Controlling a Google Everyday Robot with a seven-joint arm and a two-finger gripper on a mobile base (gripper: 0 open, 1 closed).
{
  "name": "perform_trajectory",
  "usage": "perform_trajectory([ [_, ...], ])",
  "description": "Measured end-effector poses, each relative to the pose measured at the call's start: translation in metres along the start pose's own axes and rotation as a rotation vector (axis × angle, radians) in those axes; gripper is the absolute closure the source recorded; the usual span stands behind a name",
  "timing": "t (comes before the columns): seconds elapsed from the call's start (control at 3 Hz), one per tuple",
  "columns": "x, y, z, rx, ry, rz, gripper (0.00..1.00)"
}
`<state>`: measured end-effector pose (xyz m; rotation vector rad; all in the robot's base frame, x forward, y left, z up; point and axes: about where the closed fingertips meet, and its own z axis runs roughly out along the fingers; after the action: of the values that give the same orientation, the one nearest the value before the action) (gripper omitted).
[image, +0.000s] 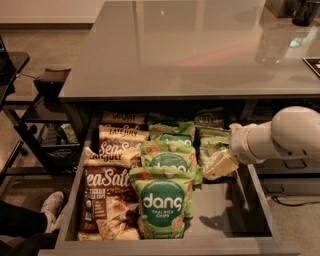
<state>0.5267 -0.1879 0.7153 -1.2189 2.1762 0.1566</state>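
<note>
Gripper (220, 168): matt cream plastic, in the drawer (220, 212) at 3 o'clock of the green chip bags (161, 202), next to a pale green bag (211, 145). All bags, brown bags (107, 195) too: crinkly glossy film. Arm shell (292, 132): smooth white plastic. Drawer: matt grey. Countertop (190, 45): polished, reflective.

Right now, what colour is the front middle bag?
Bag is green, camera view; gripper hangs over the drawer to its right.

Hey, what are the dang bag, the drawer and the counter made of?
Dang bag: likely glossy plastic film, crinkled. Drawer: matte grey, metal or laminate, unclear. Counter: smooth polished grey, mirrors lights. Pincer, over the drawer's right side: cream, likely plastic.
</note>
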Motion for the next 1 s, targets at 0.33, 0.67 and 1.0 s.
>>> perform_trajectory([
  [0.33, 0.014, -0.024, 0.027, 0.081, -0.007, 0.082, 0.0],
  [0.67, 0.021, -0.04, 0.047, 0.146, -0.01, 0.107, 0.0],
  [1.0, 0.027, -0.051, 0.062, 0.178, -0.012, 0.109, 0.0],
])
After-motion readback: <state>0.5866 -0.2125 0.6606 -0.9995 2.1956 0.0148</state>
